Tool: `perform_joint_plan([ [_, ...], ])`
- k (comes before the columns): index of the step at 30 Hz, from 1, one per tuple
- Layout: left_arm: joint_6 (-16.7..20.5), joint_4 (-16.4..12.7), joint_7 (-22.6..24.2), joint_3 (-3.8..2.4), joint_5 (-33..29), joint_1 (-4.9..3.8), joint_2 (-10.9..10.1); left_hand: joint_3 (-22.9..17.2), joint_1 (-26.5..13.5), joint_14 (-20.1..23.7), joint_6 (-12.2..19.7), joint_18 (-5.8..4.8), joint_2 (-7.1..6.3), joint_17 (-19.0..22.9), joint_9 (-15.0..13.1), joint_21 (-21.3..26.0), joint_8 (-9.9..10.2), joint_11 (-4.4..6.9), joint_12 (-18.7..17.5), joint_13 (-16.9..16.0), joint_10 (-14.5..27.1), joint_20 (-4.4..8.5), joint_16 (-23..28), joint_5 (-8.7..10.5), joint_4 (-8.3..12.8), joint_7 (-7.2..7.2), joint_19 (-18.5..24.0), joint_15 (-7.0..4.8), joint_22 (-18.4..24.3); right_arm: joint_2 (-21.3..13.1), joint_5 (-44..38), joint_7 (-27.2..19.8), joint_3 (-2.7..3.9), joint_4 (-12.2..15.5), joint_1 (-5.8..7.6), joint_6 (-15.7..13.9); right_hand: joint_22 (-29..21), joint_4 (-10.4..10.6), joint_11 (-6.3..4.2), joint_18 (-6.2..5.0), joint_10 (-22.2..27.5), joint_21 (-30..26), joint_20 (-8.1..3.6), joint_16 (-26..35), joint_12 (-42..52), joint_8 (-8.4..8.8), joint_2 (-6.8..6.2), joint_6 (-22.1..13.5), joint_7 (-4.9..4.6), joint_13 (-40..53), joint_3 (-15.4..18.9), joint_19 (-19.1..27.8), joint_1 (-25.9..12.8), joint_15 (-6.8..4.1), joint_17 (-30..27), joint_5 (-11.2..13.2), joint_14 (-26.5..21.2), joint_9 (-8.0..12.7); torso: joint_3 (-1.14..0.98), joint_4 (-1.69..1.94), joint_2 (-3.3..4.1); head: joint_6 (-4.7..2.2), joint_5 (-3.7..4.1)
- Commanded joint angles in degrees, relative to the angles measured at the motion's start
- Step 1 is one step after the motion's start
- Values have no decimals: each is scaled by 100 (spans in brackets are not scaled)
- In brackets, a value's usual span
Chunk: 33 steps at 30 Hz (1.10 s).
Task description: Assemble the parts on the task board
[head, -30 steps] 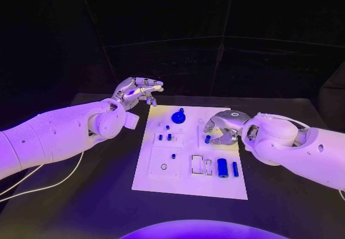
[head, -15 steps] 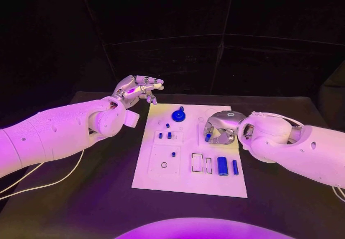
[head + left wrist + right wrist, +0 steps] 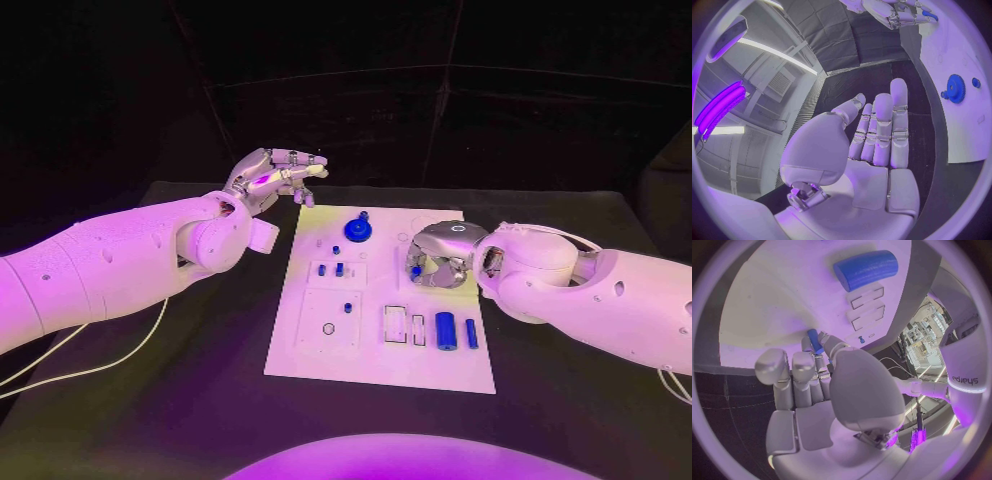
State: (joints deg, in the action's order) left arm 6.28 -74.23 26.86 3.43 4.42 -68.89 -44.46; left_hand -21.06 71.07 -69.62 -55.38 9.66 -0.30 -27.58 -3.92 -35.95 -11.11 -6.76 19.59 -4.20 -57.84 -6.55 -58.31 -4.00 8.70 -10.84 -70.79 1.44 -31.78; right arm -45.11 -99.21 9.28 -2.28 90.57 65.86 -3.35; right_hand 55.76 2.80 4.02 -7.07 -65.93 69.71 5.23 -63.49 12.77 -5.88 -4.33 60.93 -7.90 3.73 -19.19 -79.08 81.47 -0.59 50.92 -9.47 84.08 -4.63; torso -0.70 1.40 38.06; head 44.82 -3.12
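- Since the earlier pictures the right arm has drawn slightly inward over the board's far right part; the left arm has stayed where it was, and the parts lying on the board have not shifted.
- Black table (image 3: 173,400): it carries the white rectangular task board (image 3: 378,365) in the middle.
- Left hand (image 3: 274,178): raised off the board's far left corner, above the table, holding nothing; in the left wrist view its silver fingers (image 3: 882,130) lie straight and close together.
- Right hand (image 3: 437,258): curled over the board's right side, pinching a small blue peg (image 3: 815,341) between thumb and fingertips, the peg's end pointing at the white surface.
- Large blue cylinder (image 3: 447,331): lying on its side near the board's right edge, with a thin blue rod (image 3: 472,333) just beside it.
- Blue gear wheel (image 3: 356,233): near the far edge of the board, with a small blue knob (image 3: 364,216) just beyond it.
- Two short blue pins (image 3: 330,269): standing side by side left of the board's centre.
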Motion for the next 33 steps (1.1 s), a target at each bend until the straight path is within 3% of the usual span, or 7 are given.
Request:
perform_joint_plan([
  [1,-83,3,40,-2,-14,-7,4,0,47,43,23,79,-8,10,-6,35,-18,15,21,-4,44,-40,-9,-28,27,-4,11,0,6,-8,-46,-174,0,3,4,-468,169,-11,-48,110,-179,117,-24,-119,-9,-95,117,174,44,27,-124,-67,29,-70,125,109,124,-37,2,-3,-2,11,7],
  [6,-93,6,34,-2,-14,-7,3,0,49,47,24,80,2,15,-7,39,-27,15,35,-4,49,-40,-11,-28,26,-4,11,-1,10,-73,-49,-290,0,69,1,-819,341,-96,-100,138,-373,240,-78,-247,-34,-156,164,316,67,46,-292,-120,118,-113,252,130,131,-64,1,5,-7,19,2],
  [12,-96,18,27,-1,-14,-7,-1,0,49,47,24,80,2,15,-7,39,-27,15,35,-4,49,-40,-11,-28,26,-4,11,-1,10,-203,31,-304,2,246,2,-966,351,-144,-94,141,-405,253,-86,-267,-84,-149,135,318,53,45,-362,-116,134,-112,255,130,121,-61,5,10,-18,7,2],
  [23,-99,30,16,-1,-14,-7,-2,0,49,47,24,80,2,15,-7,39,-27,15,35,-4,49,-40,-11,-28,26,-4,11,-1,10,-486,495,-422,11,863,14,-1274,347,-154,-80,140,-416,257,-83,-279,-149,-124,62,297,33,43,-393,-101,75,-102,246,118,105,-51,12,7,-10,-18,-18],
  [27,-101,33,18,-1,-14,-7,6,0,49,47,24,80,2,15,-7,39,-27,15,35,-4,49,-40,-11,-28,26,-4,11,-1,10,-384,617,-529,11,976,14,-1327,343,-161,-71,139,-413,256,-80,-282,-180,-110,36,284,20,42,-408,-93,57,-95,241,94,97,-45,7,7,-5,-26,-32],
  [33,-107,44,21,-1,-14,-7,36,0,49,47,24,80,2,15,-7,39,-27,15,35,-4,49,-40,-11,-28,26,-4,11,-1,10,63,623,-657,9,954,11,-1290,340,-163,-63,138,-412,256,-75,-284,-205,-100,19,277,13,42,-417,-86,39,-91,237,68,91,-41,6,8,-4,-12,-53],
])
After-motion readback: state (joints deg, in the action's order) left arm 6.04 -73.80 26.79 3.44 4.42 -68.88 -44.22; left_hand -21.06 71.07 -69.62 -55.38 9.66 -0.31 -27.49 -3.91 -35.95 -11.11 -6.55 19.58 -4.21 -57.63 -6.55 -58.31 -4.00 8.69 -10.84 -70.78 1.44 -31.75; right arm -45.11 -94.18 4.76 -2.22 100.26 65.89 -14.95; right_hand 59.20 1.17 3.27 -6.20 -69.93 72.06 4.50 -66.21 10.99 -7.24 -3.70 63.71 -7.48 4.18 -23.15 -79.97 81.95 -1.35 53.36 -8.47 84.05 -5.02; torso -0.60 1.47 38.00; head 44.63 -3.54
